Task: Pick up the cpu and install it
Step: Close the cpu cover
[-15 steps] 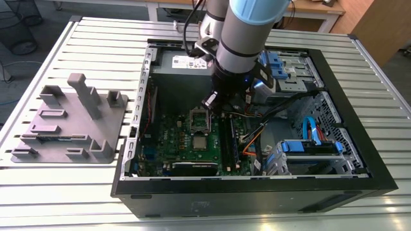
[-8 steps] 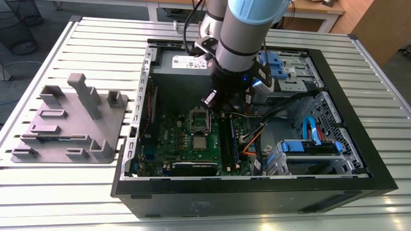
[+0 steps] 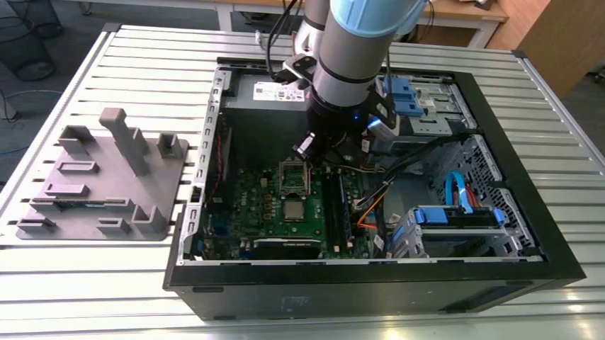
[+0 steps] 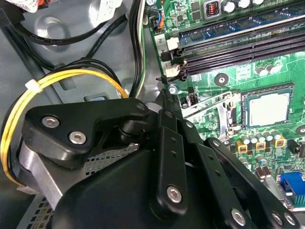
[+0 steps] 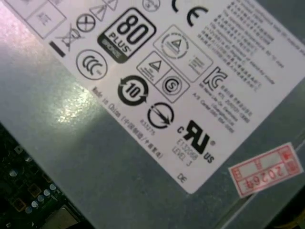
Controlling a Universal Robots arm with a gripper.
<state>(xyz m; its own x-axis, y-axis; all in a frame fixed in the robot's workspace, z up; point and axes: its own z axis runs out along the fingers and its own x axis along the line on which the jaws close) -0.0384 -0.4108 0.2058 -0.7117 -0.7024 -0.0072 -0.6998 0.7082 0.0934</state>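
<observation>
The cpu (image 3: pixel 295 210) lies flat in its seat on the green board (image 3: pixel 255 205), and the second wrist view shows it square and level there too. By that, the placing looks done. The silver frame (image 3: pixel 293 172) stands open at twelve o'clock of the cpu, so I judge the clamping is left to do.

The tool (image 4: pixel 181 157) hangs inside the case (image 3: pixel 378 283), above the board near the frame and apart from the cpu. It is pressed together, and nothing shows in it. The first wrist view looks onto the grey power supply (image 5: pixel 95 157) and its label.

The case sits on a slatted metal surface (image 3: pixel 113 283). In the exterior view a grey jig (image 3: pixel 104 184) with upright posts rests at nine o'clock of the case. Beyond the surface are a wire bin (image 3: pixel 28 42) at ten o'clock and a wooden desk (image 3: pixel 472 10) at one o'clock.
</observation>
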